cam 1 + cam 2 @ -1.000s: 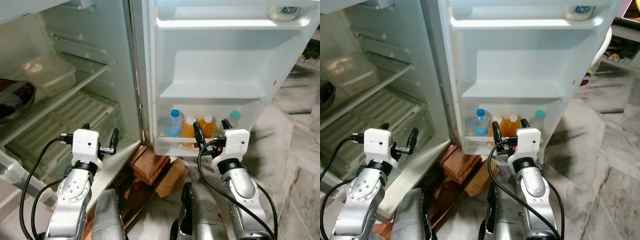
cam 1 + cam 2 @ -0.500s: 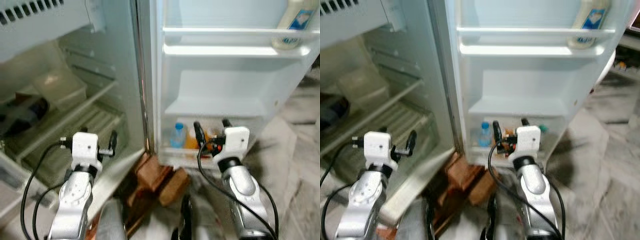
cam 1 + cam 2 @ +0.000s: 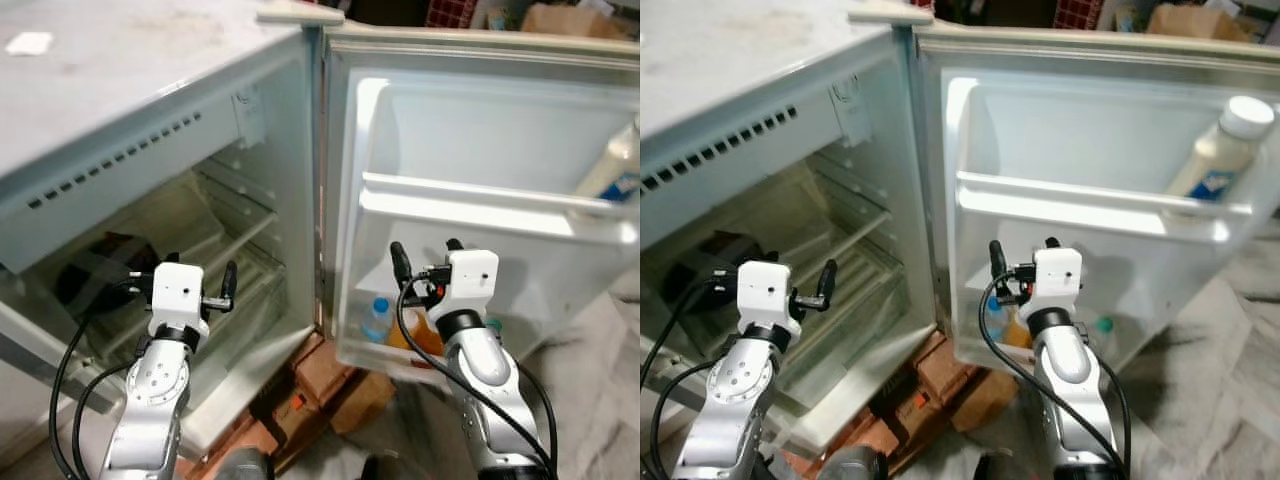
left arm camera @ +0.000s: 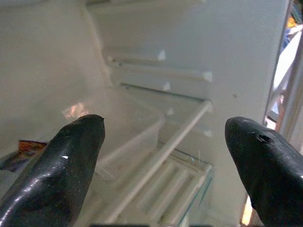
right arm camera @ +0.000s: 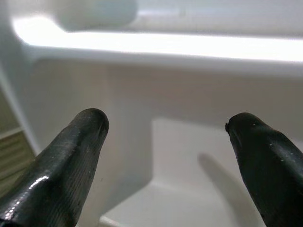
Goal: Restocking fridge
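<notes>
The fridge (image 3: 150,90) stands open, its door (image 3: 480,130) swung out to the right. A white bottle (image 3: 1215,160) with a blue label leans in the upper door shelf (image 3: 480,200). Down in the lower door shelf are a blue-capped water bottle (image 3: 377,318), an orange juice bottle (image 3: 415,330) and a teal-capped bottle (image 3: 1102,325). My left gripper (image 3: 200,272) is open in front of the fridge interior, holding nothing. My right gripper (image 3: 425,255) is open too, just before the door's lower shelves. The left wrist view looks past the open left gripper (image 4: 165,142) at the inner shelves (image 4: 184,127).
A dark item (image 3: 95,270) lies on an inner shelf at the left. Bricks (image 3: 320,370) and a cardboard piece (image 3: 365,400) sit under the fridge's front. The fridge top is dusty, with a small white item on it. Boxes (image 3: 560,18) stand behind the door. Marbled floor (image 3: 600,400) lies to the right.
The camera has tilted up, so the fridge top and the whole upper door shelf are now in view. Both grippers stay open and empty but have moved higher.
</notes>
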Controlling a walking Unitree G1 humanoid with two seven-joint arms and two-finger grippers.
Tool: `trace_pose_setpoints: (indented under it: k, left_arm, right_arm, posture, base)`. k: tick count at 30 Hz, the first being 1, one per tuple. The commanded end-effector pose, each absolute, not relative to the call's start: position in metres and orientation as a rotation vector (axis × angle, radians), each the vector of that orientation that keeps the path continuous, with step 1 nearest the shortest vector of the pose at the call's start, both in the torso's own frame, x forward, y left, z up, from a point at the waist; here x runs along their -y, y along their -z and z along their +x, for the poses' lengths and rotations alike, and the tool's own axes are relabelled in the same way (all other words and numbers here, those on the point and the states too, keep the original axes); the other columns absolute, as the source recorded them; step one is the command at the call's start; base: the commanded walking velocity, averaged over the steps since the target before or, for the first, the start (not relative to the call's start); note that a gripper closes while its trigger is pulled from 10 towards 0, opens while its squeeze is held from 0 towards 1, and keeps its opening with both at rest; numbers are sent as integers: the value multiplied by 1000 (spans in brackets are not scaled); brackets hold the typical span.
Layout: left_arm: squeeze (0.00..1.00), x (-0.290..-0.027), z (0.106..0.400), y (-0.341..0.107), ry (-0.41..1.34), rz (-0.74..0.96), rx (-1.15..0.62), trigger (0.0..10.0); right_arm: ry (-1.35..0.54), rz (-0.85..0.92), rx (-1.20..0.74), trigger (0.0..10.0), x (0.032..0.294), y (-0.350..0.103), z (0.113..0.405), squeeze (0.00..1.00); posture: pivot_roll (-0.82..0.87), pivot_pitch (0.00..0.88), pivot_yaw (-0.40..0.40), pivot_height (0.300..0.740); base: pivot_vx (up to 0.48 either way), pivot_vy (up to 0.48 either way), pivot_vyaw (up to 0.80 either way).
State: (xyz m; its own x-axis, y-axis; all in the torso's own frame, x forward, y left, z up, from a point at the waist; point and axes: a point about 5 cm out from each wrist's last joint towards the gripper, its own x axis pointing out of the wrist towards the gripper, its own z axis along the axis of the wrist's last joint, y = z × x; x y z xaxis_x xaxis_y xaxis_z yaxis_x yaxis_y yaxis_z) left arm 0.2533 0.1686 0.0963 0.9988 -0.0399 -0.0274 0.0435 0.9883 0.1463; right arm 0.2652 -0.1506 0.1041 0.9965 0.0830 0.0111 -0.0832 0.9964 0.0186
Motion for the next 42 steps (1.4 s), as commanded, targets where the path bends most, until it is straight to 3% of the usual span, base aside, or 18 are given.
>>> trace_pose_setpoints:
  k: [1, 8, 32, 42]
  left_arm:
    - [0, -168, 253, -94, 47, 154, -42, 10000]
    - [0, -167, 255, -94, 43, 160, -39, 10000]
    - [0, -159, 260, -93, 69, 159, -30, 10000]
    - [0, -161, 264, -92, 80, 161, -23, 10000]
  right_arm:
    - [-66, 31, -29, 10000, 153, -97, 263, 0]
    - [-109, 103, -45, 10000, 147, -97, 263, 0]
    - [-121, 137, -101, 10000, 142, -93, 268, 0]
    - [-118, 150, -93, 10000, 138, -92, 271, 0]
  posture:
    - [58, 0, -15, 740]
    - [61, 0, -19, 740]
    - [55, 0, -26, 740]
    - [58, 0, -34, 740]
  base:
    - [0, 0, 0]
    - [-70, 0, 0]
    - [-310, 0, 0]
    - [0, 0, 0]
